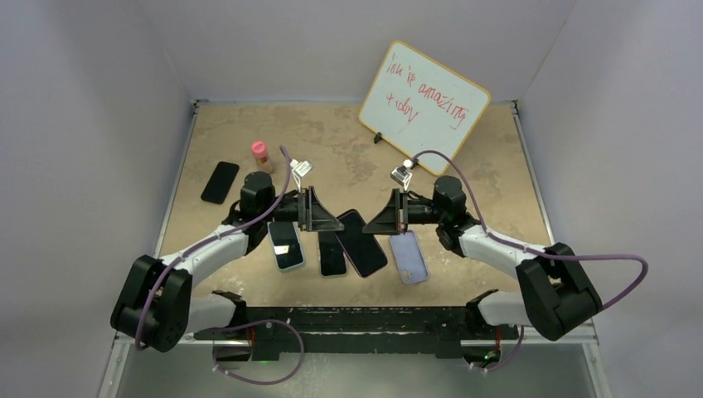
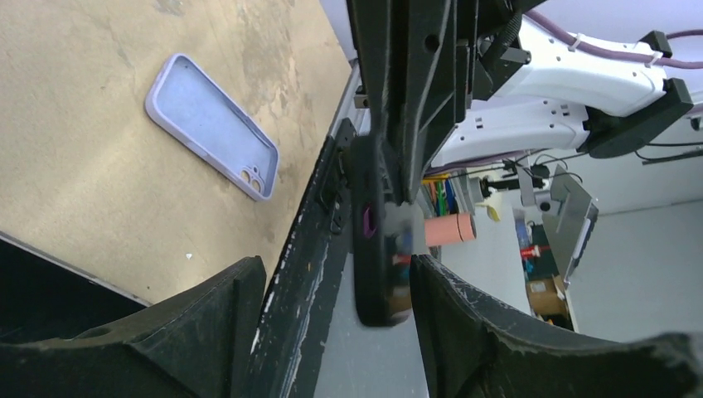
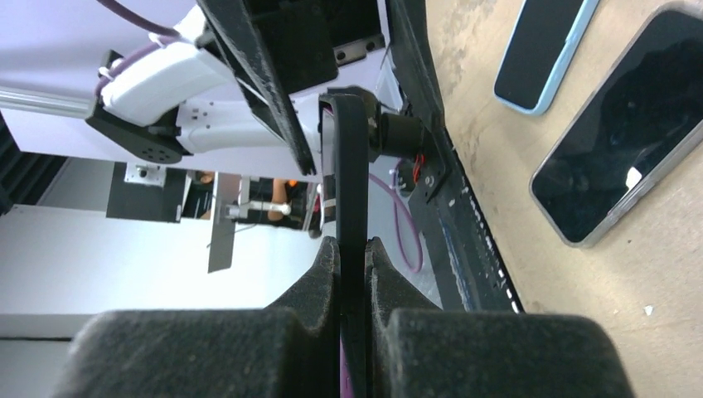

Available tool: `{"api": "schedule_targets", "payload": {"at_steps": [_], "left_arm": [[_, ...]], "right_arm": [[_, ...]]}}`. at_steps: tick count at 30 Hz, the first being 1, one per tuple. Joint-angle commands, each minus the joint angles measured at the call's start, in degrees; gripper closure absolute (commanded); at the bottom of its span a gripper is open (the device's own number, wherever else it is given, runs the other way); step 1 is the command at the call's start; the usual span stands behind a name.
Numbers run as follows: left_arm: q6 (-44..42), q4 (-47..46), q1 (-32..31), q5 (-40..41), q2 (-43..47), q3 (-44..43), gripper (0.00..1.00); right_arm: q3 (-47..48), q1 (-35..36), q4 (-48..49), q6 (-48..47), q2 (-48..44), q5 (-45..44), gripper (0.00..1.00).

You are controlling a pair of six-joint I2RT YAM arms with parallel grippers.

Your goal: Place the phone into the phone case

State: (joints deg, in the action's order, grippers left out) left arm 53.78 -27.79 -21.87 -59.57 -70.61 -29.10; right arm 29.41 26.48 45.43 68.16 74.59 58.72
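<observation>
On the tan mottled worktop (image 1: 507,184) we count three phones lying flat (image 1: 220,182) (image 1: 287,245) (image 1: 332,254) and one empty lilac rubbery phone case (image 1: 409,257). A fourth, the dark pink-edged phone (image 3: 348,166), is raised beside that case, pinched edge-on by our right hand (image 3: 352,249). Our left hand (image 2: 336,269) stands spread around its other end.

The only legible writing is on the whiteboard (image 1: 424,98), two lines handwritten in red marker. The top line ends in "is amazing", and the short word before it is too unclear to read. The lower line opens with "+", then a scrawled word that cannot be made out.
</observation>
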Motion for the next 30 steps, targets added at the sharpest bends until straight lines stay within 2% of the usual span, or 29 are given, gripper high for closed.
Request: {"api": "schedule_targets", "payload": {"at_steps": [1, 6, 10, 13, 16, 18, 21, 27, 30], "left_arm": [[-7.78, 6.43, 0.09, -5.17, -1.24, -5.31, 0.35], [-7.89, 7.30, -0.21, -7.02, -2.52, -4.42, 0.41], [-10.04, 10.66, -1.28, -7.78, -3.21, -4.51, 0.50], [-9.88, 11.17, -1.94, -7.19, -3.83, -4.88, 0.71], [-5.26, 5.57, -1.95, -6.33, -3.91, -4.04, 0.92], [4.37, -3.51, -1.95, -4.72, -3.35, -1.31, 1.00], [17.88, -19.56, -1.87, -1.52, -2.68, 2.58, 1.00], [36.88, -41.66, -0.51, 5.36, -5.10, 6.92, 1.00], [44.63, -53.37, -0.16, 8.59, -8.60, 8.01, 1.00]], "right_arm": [[5.24, 2.91, -5.63, -5.46, 0.15, 2.79, 1.00], [7.96, 5.19, -10.82, -9.77, 2.31, 3.09, 1.00], [9.79, 5.33, -13.21, -10.98, 4.38, 3.32, 1.00], [11.74, 5.39, -17.03, -13.50, 5.39, 2.79, 1.00], [13.29, 5.25, -22.67, -15.83, 5.25, 1.01, 0.88], [12.94, 4.68, -22.37, -14.90, 4.86, -1.42, 0.74], [9.78, 2.97, -17.62, -10.94, 3.08, -5.37, 0.57], [1.28, -1.71, -8.40, -3.75, -4.86, -12.82, 0.15], [-0.33, -2.04, -9.17, -3.55, -8.96, -15.44, 0.05]]}}
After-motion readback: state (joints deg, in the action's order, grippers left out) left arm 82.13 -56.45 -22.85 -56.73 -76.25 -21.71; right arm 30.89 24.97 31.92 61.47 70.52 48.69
